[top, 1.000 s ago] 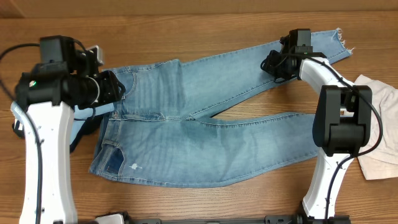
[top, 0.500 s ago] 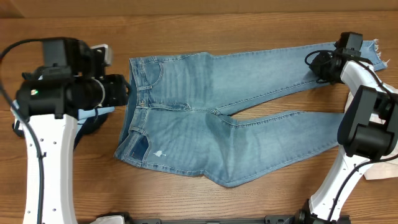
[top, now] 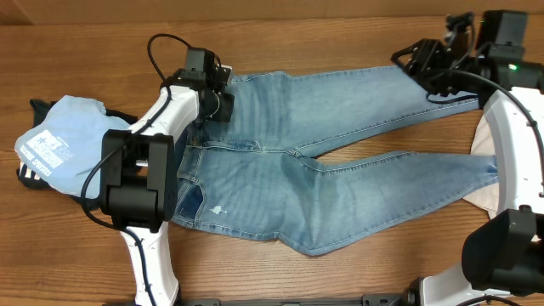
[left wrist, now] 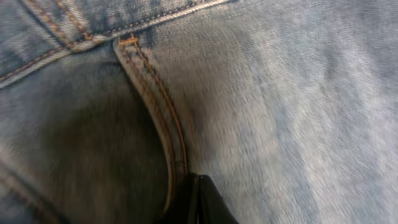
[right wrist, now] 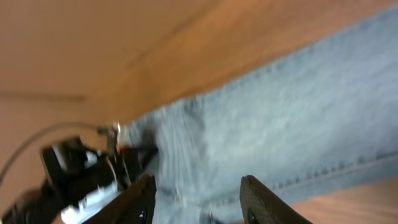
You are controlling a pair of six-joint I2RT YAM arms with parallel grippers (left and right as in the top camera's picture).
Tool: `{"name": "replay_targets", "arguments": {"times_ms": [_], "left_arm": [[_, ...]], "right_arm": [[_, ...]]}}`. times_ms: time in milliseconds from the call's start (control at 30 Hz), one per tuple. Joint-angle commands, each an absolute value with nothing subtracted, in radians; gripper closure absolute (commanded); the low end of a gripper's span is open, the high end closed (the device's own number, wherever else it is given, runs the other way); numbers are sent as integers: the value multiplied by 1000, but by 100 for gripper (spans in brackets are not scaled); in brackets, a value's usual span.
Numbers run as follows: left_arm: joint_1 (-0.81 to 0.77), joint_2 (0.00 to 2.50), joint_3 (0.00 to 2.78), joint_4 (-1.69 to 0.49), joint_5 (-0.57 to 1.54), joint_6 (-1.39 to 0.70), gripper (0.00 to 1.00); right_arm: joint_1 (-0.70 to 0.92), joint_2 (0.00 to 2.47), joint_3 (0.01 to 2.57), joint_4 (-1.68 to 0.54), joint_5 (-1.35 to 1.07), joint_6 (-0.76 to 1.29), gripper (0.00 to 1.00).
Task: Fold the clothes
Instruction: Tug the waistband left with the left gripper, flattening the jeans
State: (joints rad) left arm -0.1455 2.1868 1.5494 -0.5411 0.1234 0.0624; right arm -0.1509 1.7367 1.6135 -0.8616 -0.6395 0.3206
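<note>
Light-blue jeans point(top: 357, 191) with tan stitching, sky-blue white-printed shirt point(top: 59, 144), brown wood-grain table point(top: 297, 280).

I work at what looks like a robotics lab bench rather than a home. A plain wood-grain worktop point(top: 357, 280) fills the overhead view, and my white-and-black left arm point(top: 161, 119) and right arm point(top: 510, 127) rise from its near edge. A bare black cable point(top: 150, 53) loops loose above the left one. Jeans point(top: 340, 195) and a printed shirt point(top: 59, 144) lie on the worktop.
</note>
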Motion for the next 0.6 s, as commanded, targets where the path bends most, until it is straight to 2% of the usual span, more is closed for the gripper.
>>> {"name": "replay_targets", "arguments": {"times_ms": [0, 33, 133, 267, 367, 433, 467, 567], "left_arm": [[-96, 2326, 1555, -495, 22, -14, 96], [-67, 2365, 1558, -488, -38, -78, 96], [88, 2449, 1643, -470, 21, -210, 96], [140, 2448, 1820, -578, 32, -165, 96], [133, 2445, 1935, -678, 32, -100, 92], [112, 2444, 2022, -744, 82, -47, 75], [97, 2444, 2081, -792, 84, -29, 72], [67, 2437, 2242, -935, 93, 6, 71]], "right_arm": [[-85, 1738, 1612, -896, -642, 268, 52], [-54, 1738, 1612, -909, -610, 268, 53], [81, 1745, 1609, -979, -392, 268, 53], [165, 1805, 1604, -1047, -122, 352, 53], [121, 1868, 1539, -1077, 30, 456, 52], [11, 1882, 1476, -1052, 6, 458, 55], [-59, 1882, 1432, -1052, -17, 443, 56], [-150, 1884, 1319, -1024, -17, 442, 58]]}}
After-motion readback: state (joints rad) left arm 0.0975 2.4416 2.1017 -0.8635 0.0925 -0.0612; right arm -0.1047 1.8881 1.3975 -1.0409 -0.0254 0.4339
